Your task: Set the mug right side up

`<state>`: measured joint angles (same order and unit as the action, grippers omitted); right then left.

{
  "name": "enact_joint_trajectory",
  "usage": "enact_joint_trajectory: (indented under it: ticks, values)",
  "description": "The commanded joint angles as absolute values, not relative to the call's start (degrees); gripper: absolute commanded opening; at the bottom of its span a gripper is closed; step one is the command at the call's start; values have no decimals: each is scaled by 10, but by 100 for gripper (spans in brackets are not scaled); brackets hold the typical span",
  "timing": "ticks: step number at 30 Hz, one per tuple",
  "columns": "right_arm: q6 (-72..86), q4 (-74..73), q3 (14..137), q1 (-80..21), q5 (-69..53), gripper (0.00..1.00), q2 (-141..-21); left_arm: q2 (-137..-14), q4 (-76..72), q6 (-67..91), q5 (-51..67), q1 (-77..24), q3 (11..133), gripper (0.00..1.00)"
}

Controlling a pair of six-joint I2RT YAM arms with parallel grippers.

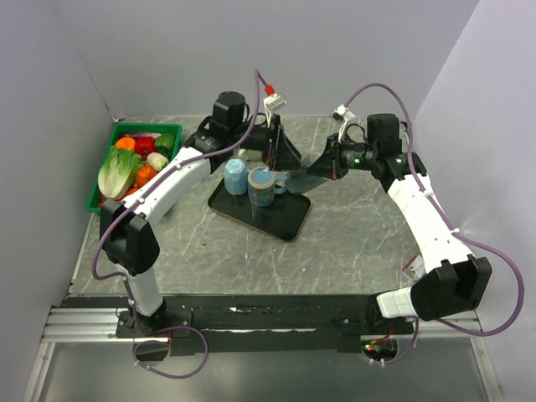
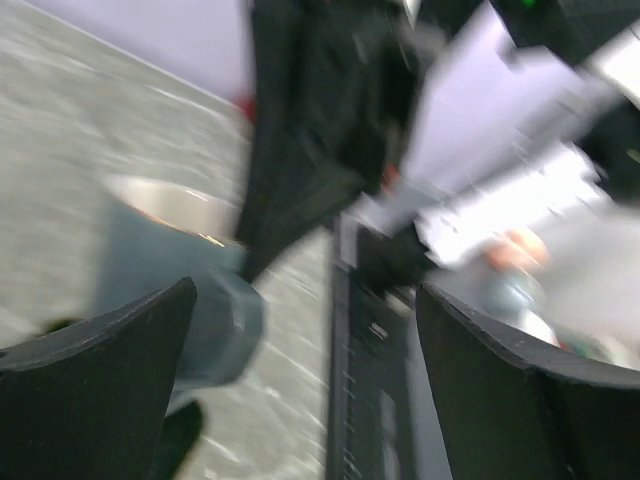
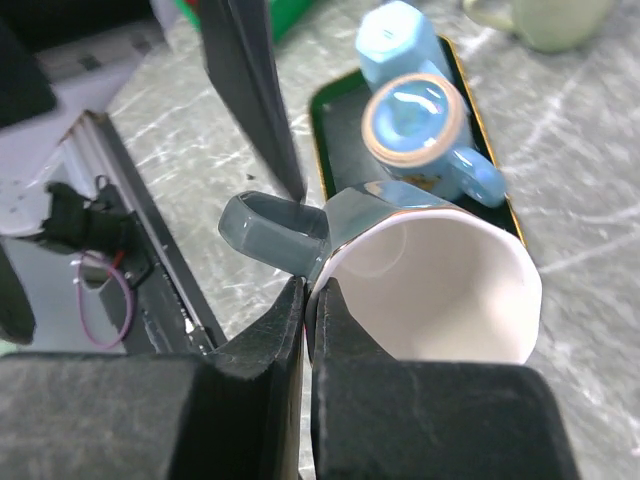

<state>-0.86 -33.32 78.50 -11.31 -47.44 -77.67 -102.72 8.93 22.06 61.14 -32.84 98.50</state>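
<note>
— Where is the grey glazed mug with the white inside (image 3: 430, 290) found?
— Up in the air above the table; its rim (next to the handle) is pinched by the right gripper (image 3: 310, 300).
— And the left gripper (image 2: 305, 292)?
— Spread wide, nothing held.

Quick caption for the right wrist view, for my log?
Right gripper clamps grey mug by its rim; blue mug on tray beyond.

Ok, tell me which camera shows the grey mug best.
Right wrist. The grey mug fills the frame there: white inside, handle, and rim pinched by the right gripper. Left wrist gives only a blurred grey shape, probably the mug. Top external shows it small, dark and hard to make out.
</note>
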Motion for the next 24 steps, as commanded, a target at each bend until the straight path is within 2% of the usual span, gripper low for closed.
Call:
enact_joint_trajectory:
  ticks: [1, 7, 13, 24]
  values:
    - [16, -293, 809, -117, -432, 0, -748, -992, 77, 228, 435, -319, 999, 96]
    - [-18, -313, 864, -115, -346, 0, -794, -925, 44, 288, 309, -278, 920, 96]
    - [-61, -337, 932, -122, -208, 0, -868, -864, 107, 258, 161, -267, 878, 96]
    - [-156, -309, 1031, -198, -64, 0, -1033, -843, 148, 252, 151, -256, 850, 96]
